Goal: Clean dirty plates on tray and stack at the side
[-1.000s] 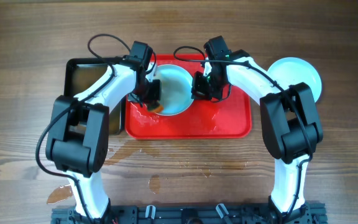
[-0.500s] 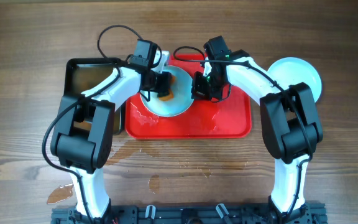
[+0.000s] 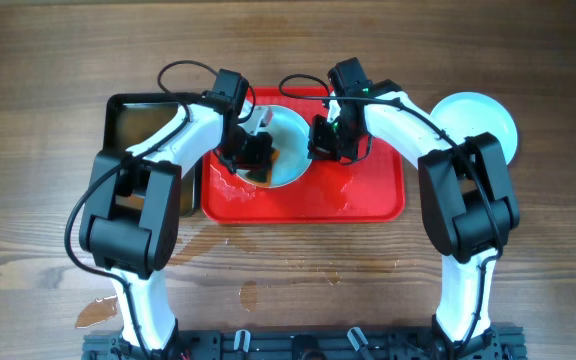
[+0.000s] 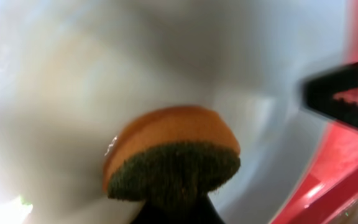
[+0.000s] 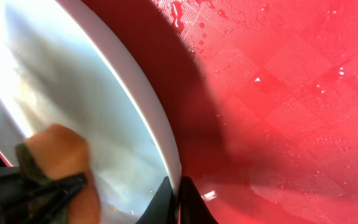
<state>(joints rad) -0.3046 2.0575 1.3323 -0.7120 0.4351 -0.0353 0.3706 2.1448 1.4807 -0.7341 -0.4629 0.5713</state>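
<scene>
My right gripper (image 3: 320, 140) is shut on the right rim of a pale blue-white plate (image 3: 286, 140) and holds it tilted over the red tray (image 3: 368, 195). In the right wrist view its fingertips (image 5: 176, 200) pinch the plate's rim (image 5: 154, 118) above the wet tray (image 5: 278, 93). My left gripper (image 3: 256, 160) is shut on an orange sponge with a green scouring side (image 4: 173, 158), pressed against the plate's face (image 4: 104, 62). The sponge also shows in the right wrist view (image 5: 58, 152). Another plate (image 3: 480, 118) lies on the table right of the tray.
A narrow black tray of brownish water (image 3: 140, 125) stands left of the red tray, under my left arm. Water puddles (image 3: 253, 293) lie on the wooden table near the front edge.
My left gripper has rubbed the sponge across the plate, from its lower left up to the upper part and back down toward the lower centre. The right gripper has held still.
</scene>
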